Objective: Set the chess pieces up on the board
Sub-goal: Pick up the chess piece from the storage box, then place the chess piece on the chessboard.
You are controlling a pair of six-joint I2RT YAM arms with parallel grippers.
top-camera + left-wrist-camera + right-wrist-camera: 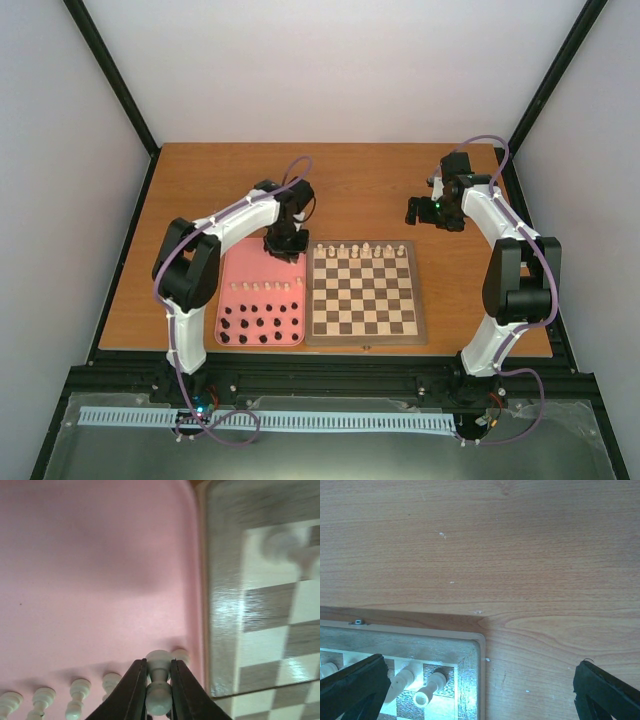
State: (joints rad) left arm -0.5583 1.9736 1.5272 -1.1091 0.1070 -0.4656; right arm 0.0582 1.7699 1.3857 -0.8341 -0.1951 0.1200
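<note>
Board [362,300] on wood tbl [360,190], white walls [330,70].

Pink tray [243,268], brown-checked board [362,300], cream pieces [366,249]

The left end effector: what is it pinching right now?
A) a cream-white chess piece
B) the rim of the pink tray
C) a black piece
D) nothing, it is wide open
A: in the left wrist view, the left end effector has its two dark fingers closed on a cream-white chess piece, with the pink tray behind it.
</note>
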